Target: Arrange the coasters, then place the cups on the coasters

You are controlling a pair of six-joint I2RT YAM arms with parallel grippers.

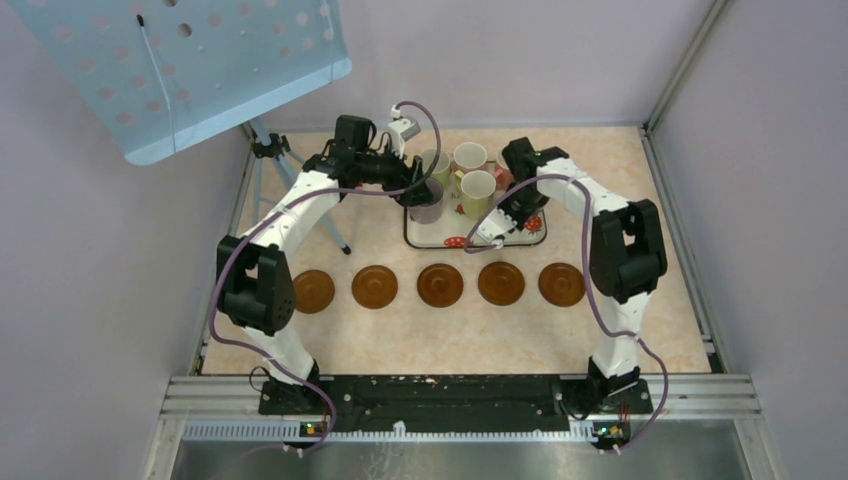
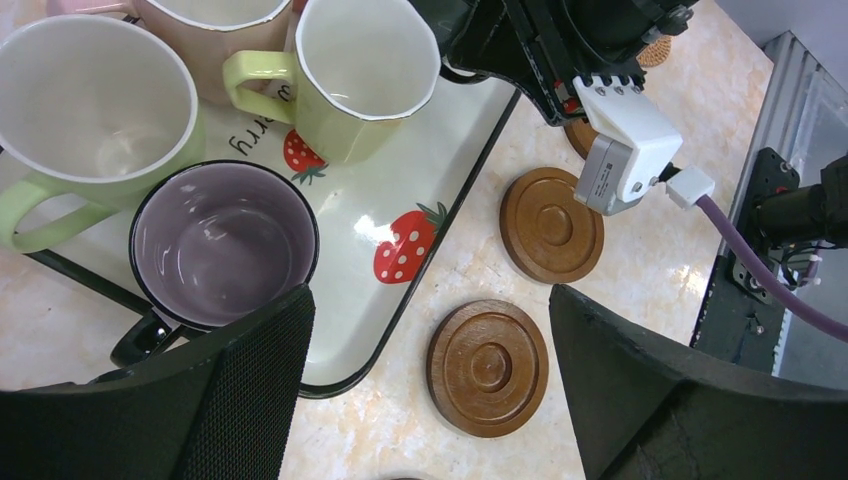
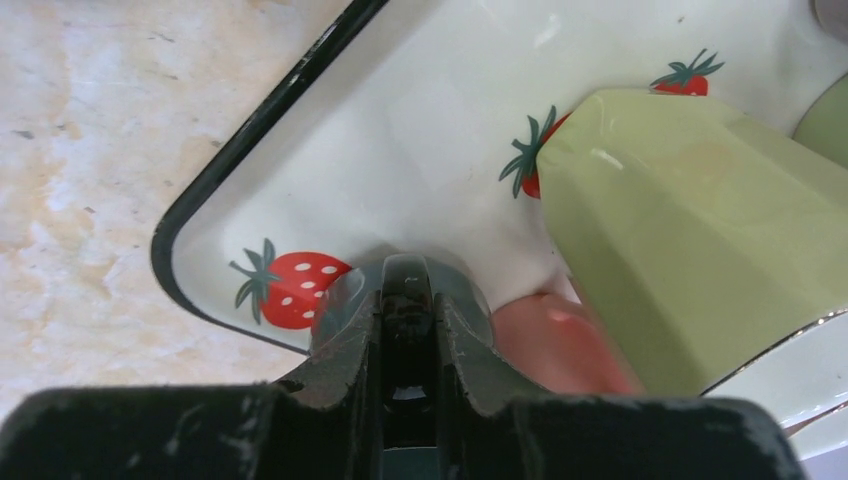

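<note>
Left pincer (image 2: pixel 430 300) wide apart, hovering above purple-grey cup (image 2: pixel 222 245) at the edge of the strawberry tray (image 2: pixel 355 210). Right pincer (image 3: pixel 405 290) together, low over tray beside a light green cup (image 3: pixel 690 230); can't tell if it pinches anything. Six coasters (image 1: pixel 440 285) in a row on bench (image 1: pixel 400 340).

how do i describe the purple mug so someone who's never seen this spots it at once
Find the white strawberry-print tray at the far middle of the table, behind the row of brown coasters. The purple mug stands at the tray's left edge. Its neighbours are light green or pink; it alone is lilac-grey inside with a dark rim and handle.
</note>
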